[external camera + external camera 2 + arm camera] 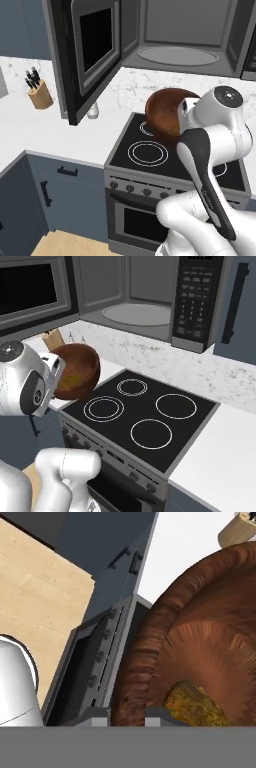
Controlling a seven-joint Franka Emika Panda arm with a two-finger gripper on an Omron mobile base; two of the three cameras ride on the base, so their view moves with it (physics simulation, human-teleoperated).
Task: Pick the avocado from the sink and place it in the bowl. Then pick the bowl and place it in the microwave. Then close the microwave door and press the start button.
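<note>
The reddish-brown bowl [165, 111] [80, 368] [200, 637] hangs tilted above the stove's left burners, lifted off the cooktop. My gripper [127, 716] is shut on the bowl's rim, one finger outside the wall and one inside. The yellowish-green avocado [195, 707] [74, 381] lies in the bottom of the bowl. Above and behind stands the microwave [180, 35] [135, 301] with its glass turntable [177, 55] bare. The microwave door [90, 50] is swung wide open to the left. A keypad panel [192, 301] sits on the microwave's right side. The sink is out of view.
A black four-burner cooktop [150, 416] with front knobs [130, 188] lies below the bowl. A knife block [40, 94] and a small white shaker [93, 111] stand on the white counter [60, 130] under the open door. More counter [220, 461] runs to the stove's right.
</note>
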